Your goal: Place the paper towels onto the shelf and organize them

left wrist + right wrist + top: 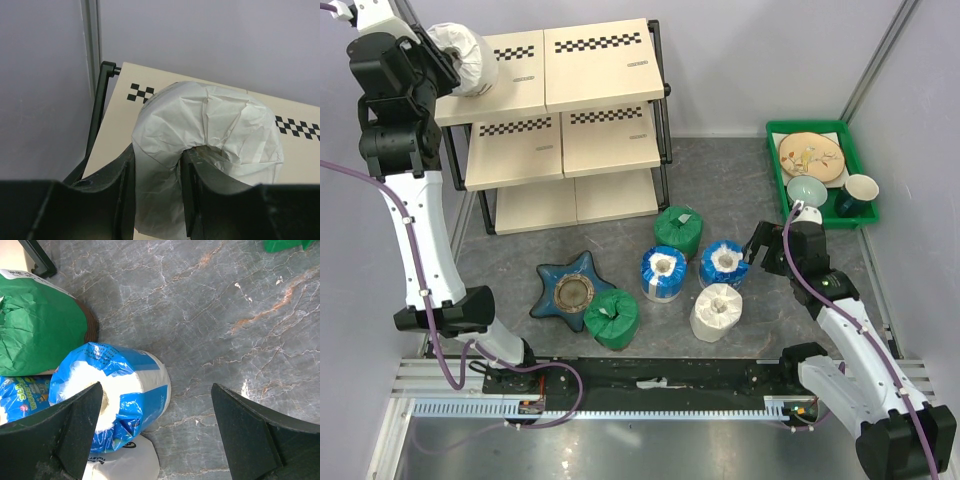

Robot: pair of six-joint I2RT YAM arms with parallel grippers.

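Up at the back left, the left gripper [157, 167] is closed onto a white roll [210, 130]. One finger [191, 190] is pushed into the hollow core and the other presses the outside of the wrapper, so the roll's wall is pinched between them. The roll lies on its side over the left end of the shelf's [590, 60] top board, by the checkered strip and the black corner post. I cannot tell whether it touches the board.

The right gripper [156, 390] hangs low over the table with its jaws spread wide and nothing between them. It is just beside a blue roll [115, 395], which stands upright with its core facing up.

The other rolls stand on the grey table in front of the shelf. They are a second blue roll [663, 272], a green roll [678, 230] nearest the shelf, a white roll [717, 312], and another green roll [612, 318] against the blue star dish [570, 290]. The green tray [775, 165] of dishes sits at the far right.
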